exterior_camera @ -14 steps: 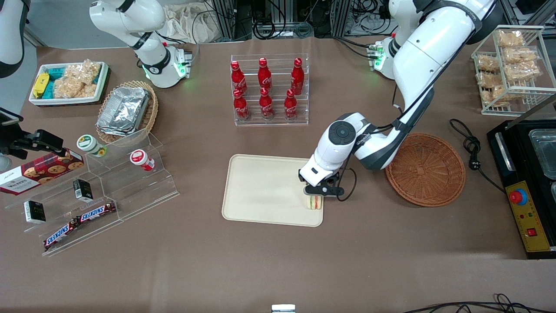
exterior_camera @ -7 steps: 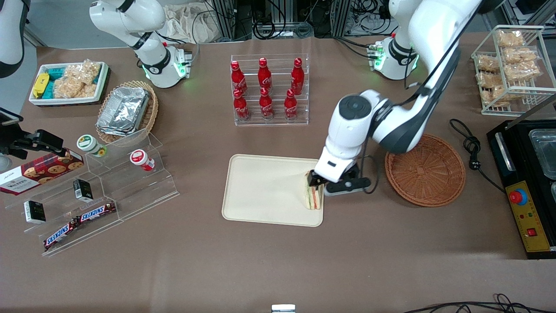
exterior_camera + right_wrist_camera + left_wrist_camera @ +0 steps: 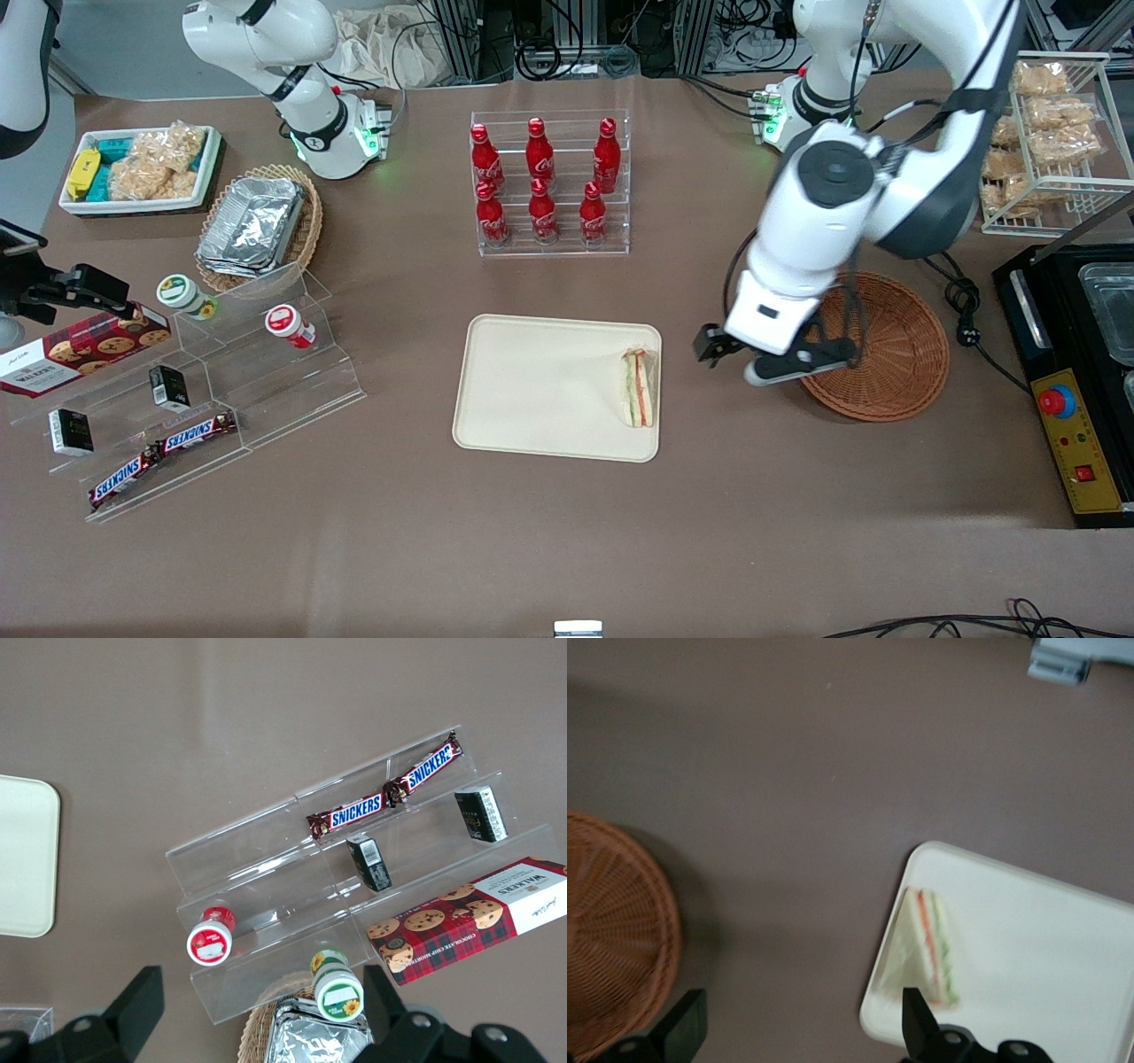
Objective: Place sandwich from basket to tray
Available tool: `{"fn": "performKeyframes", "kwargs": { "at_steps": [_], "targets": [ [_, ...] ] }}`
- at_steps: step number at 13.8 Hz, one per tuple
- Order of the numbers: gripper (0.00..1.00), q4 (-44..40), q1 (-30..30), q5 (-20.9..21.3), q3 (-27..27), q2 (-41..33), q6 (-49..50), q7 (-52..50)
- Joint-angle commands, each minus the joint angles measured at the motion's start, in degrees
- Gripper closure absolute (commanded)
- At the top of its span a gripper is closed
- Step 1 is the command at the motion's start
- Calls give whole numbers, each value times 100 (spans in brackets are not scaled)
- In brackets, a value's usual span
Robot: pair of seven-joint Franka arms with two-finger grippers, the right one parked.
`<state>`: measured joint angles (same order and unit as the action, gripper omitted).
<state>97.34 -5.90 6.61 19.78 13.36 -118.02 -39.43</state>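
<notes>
we see our pincer (image 3: 719, 347) spread, empty — between cream rectangular tray (image 3: 532, 390) and reddish-brown wicker basket (image 3: 886, 354); wrapped triangular sandwich (image 3: 640, 387) on tray.

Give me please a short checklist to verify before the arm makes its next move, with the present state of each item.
1. Sandwich lies on the tray: ok.
2. Sandwich sits fully inside the tray's rim, at the edge nearest the basket: ok.
3. End effector holds nothing, fingers apart in the left wrist view: ok.
4. End effector is clear of the sandwich, above the table between tray and basket: ok.
5. Basket has no item left: ok for the visible part; the arm covers some.
</notes>
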Motion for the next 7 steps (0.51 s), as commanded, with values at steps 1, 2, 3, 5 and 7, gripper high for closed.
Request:
{"fn": "performKeyframes", "kwargs": {
  "at_steps": [1, 2, 3, 5, 7],
  "targets": [
    [1, -609, -43, -581, -569, -210, 1347, 1258],
    [1, -803, -43, -756, -806, -280, 1831, 1741],
    [1, -918, -43, -941, -1070, -394, 2218, 2207],
    [1, -937, -43, -1101, -1659, -762, 2878, 2999],
    [1, -901, -52, -1075, -1994, -1027, 3092, 3328]
  ]
}}
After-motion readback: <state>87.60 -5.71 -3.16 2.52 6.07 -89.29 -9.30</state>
